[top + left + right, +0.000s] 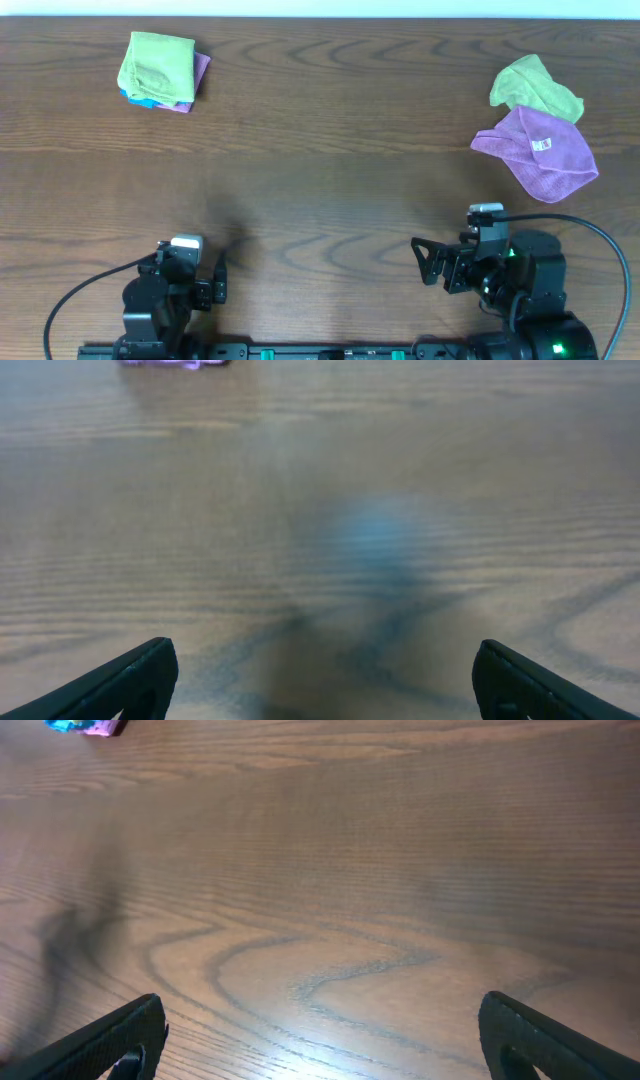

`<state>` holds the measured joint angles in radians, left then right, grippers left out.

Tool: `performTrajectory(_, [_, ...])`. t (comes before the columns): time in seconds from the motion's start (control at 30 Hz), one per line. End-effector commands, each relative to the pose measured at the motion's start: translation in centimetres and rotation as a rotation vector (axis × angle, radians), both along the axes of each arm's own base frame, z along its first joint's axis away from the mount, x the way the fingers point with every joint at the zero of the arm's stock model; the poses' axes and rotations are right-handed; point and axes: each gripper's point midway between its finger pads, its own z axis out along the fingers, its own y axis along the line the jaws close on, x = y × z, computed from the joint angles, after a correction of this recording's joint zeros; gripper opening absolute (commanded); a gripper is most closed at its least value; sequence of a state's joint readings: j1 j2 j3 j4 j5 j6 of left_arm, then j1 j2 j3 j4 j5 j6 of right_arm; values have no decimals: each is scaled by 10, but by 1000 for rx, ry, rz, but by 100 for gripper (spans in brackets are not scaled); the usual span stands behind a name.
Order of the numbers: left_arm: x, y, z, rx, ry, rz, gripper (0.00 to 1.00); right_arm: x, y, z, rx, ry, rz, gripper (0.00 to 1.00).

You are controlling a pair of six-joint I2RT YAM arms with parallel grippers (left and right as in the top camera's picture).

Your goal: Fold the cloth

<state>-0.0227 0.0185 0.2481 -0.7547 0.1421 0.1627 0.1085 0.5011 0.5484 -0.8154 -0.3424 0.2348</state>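
Both wide apart and empty at 6 o'clock: left pincer point(320, 672), right pincer point(320, 1032). Crumpled lime-green cloth point(535, 88) lies at 2 o'clock on the worktop point(320, 180), touching the purple cloth point(540, 152). Risk: your grab snags both where they meet.

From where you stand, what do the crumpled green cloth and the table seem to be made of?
The crumpled green cloth looks like soft, matte fabric, perhaps microfibre: it lies in limp folds. The table looks like wood or wood-look laminate, slightly glossy: grain swirls and light glare show.
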Motion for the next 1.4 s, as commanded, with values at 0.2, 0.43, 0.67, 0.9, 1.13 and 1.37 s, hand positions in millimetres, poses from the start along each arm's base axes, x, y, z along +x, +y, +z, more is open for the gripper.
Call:
performTrajectory(0.2, [-2,14,-33,37,68,63,95,0,-2,1,7,1,-17,99])
performTrajectory(0.43, [-2,28,-34,60,70,131,95,0,-2,1,7,1,-17,99])
performTrajectory(0.67, [-2,26,-34,55,70,124,95,0,-2,1,7,1,-17,99])
performTrajectory(0.9, [-2,26,-34,55,70,124,95,0,-2,1,7,1,-17,99])
performTrajectory(1.13, [-2,26,-34,55,70,124,95,0,-2,0,6,5,-17,99])
performTrajectory(1.37, [-2,26,-34,55,70,124,95,-5,-25,-9,-109,1,-95,99])
